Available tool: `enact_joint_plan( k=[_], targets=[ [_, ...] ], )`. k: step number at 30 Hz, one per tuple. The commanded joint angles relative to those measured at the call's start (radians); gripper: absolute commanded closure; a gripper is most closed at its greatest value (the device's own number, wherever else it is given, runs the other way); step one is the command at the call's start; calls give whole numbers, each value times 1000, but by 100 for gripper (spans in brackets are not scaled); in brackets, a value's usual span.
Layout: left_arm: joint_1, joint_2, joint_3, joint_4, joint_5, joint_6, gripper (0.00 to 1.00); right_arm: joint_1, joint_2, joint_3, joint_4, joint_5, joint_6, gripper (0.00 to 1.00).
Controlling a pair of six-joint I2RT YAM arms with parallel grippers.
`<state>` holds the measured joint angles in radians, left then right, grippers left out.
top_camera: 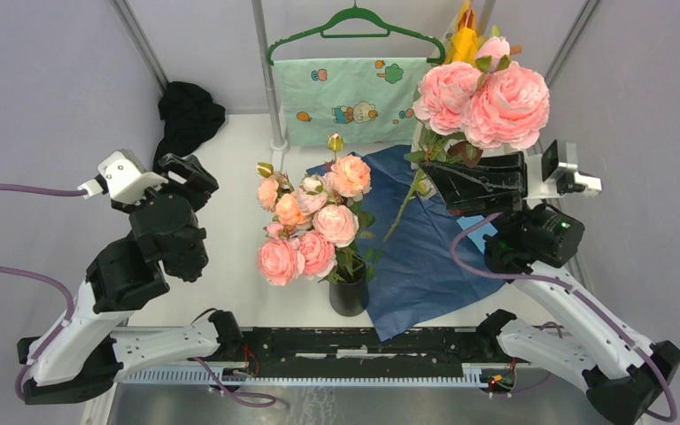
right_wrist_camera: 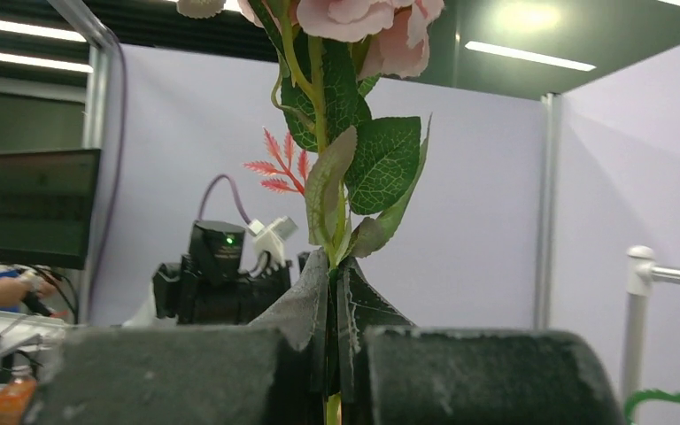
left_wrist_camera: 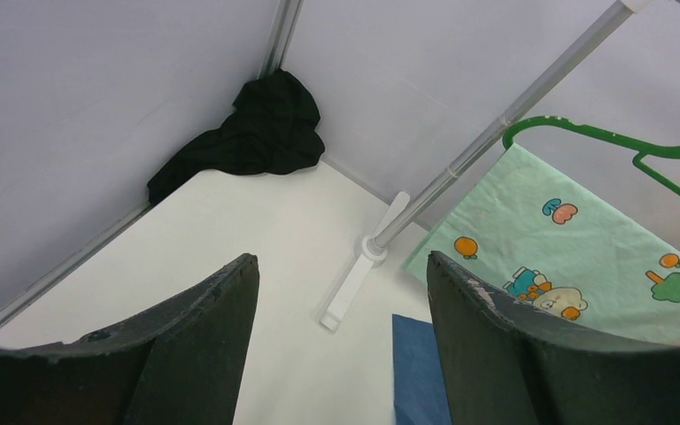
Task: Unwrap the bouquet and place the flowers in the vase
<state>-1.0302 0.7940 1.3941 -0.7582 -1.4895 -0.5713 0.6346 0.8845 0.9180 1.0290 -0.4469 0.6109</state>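
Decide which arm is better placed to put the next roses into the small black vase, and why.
Right. The right gripper is shut on the green stem of large pink roses, raised near the matte black cylindrical vase. The left gripper stands open and empty, pointing away.

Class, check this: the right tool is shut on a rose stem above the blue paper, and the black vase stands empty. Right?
No: the vase already holds pink and peach roses, as the top external view shows. The right tool is indeed shut on a rose stem above the blue paper.
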Motion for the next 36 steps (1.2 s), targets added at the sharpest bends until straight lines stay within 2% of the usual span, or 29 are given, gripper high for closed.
enact_joint_plan(
  k=[1, 9, 21, 36],
  targets=[
    [-5, 14, 13, 16, 6, -39, 24, 4, 88, -19, 297, -66, 237, 100],
    [-6, 2, 2, 17, 8, -44, 25, 27, 148, -42, 344, -59, 275, 100],
    [-6, 16, 0, 17, 11, -47, 25, 156, 224, -49, 343, -56, 235, 100],
    [-6, 19, -8, 17, 6, -51, 24, 195, 258, -198, 341, -50, 170, 100]
  ],
)
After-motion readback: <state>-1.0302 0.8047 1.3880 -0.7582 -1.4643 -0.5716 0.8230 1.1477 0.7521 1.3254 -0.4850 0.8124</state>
